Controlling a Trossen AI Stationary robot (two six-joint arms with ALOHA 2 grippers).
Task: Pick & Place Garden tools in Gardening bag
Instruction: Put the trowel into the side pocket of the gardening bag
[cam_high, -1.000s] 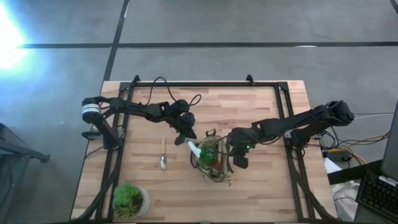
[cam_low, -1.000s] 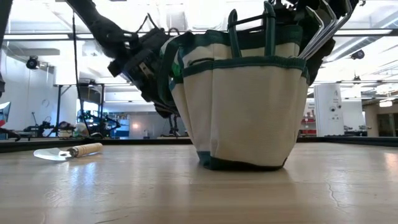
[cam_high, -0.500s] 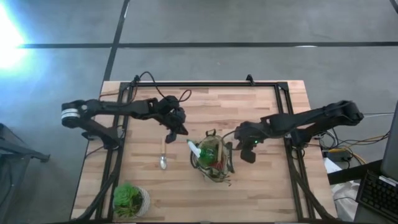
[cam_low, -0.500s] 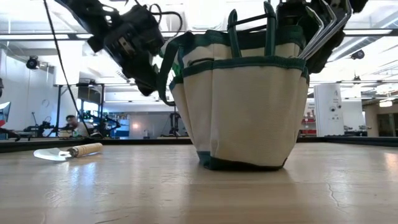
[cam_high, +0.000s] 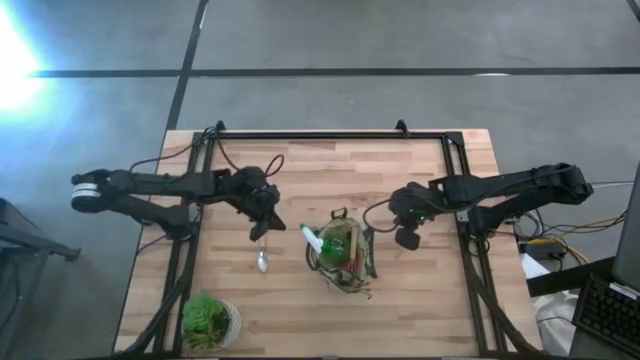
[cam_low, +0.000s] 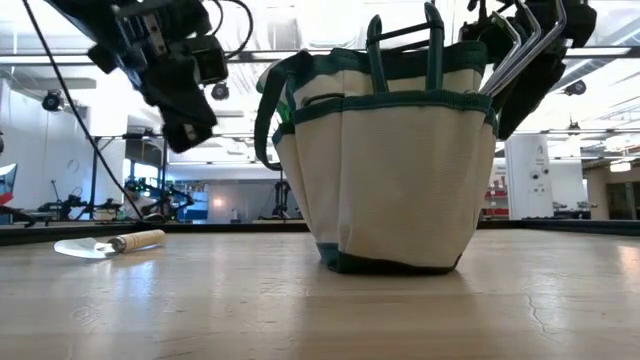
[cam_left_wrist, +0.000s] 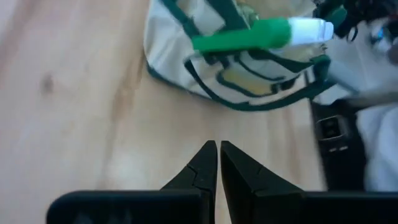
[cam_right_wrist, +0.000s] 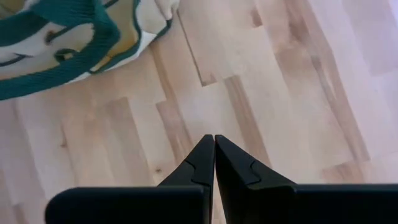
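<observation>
The olive-tan gardening bag (cam_high: 342, 256) with dark green trim stands on the table's middle; it shows large in the low view (cam_low: 400, 170). The green spray bottle with white nozzle (cam_high: 314, 240) sticks out of its left side, also in the left wrist view (cam_left_wrist: 261, 34). Metal tool tines (cam_low: 520, 45) rise above its rim. The wooden-handled silver trowel (cam_high: 262, 248) lies flat on the table left of the bag (cam_low: 110, 243). My left gripper (cam_high: 262, 228) is shut and empty above the trowel's handle (cam_left_wrist: 214, 149). My right gripper (cam_high: 405, 238) is shut and empty right of the bag (cam_right_wrist: 213, 142).
A leafy green plant in a pale pot (cam_high: 208, 320) stands at the table's near left corner. A black frame rail (cam_high: 330, 135) runs along the far edge, with rails down both sides. Bare wood (cam_high: 440, 300) lies to the near right.
My left gripper has drawn back from the bag toward the table's left edge and risen; it now hangs over the trowel. My right gripper has drawn away from the bag toward the table's right edge. The bag and trowel have stayed put.
</observation>
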